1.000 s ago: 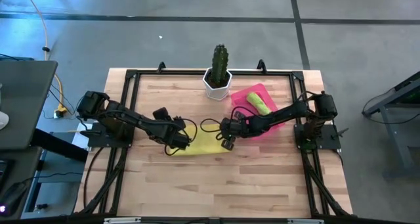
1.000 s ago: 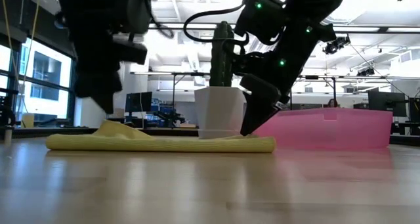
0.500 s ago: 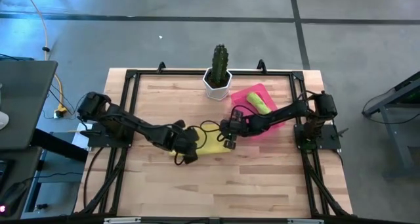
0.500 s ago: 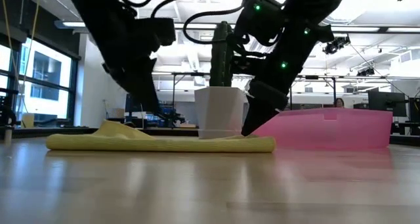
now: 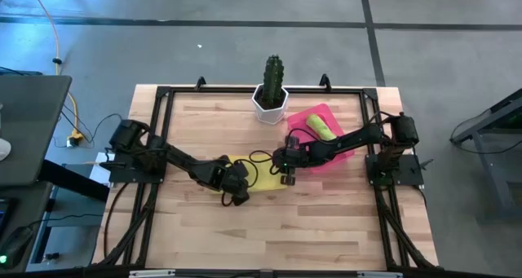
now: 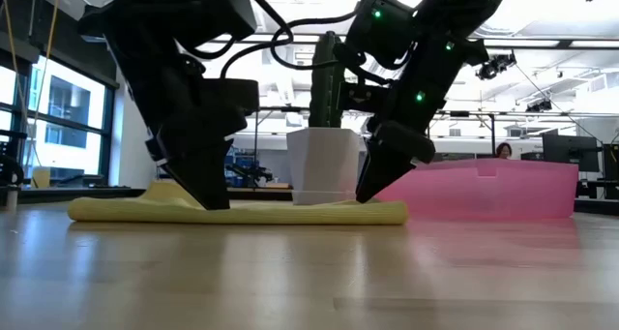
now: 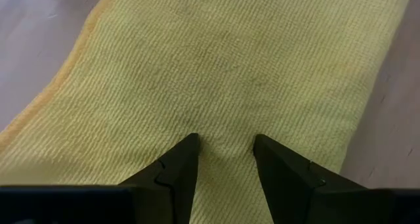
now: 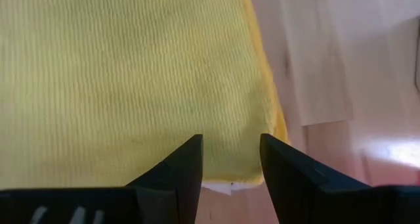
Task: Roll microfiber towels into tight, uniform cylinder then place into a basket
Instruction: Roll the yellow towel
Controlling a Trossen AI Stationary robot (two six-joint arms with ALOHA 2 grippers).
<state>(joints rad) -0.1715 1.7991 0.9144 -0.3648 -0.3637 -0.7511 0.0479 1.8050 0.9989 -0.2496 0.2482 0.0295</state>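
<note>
My left hand (image 7: 223, 145) has swung in onto the yellow towel (image 5: 259, 177) flat on the bench (image 5: 326, 221), fingers apart; right hand (image 8: 230, 148), also parted, waits at its edge. Rolling can start.

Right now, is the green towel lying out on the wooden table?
No, the rolled green towel lies inside the pink basket, while only the yellow towel is on the table.
</note>
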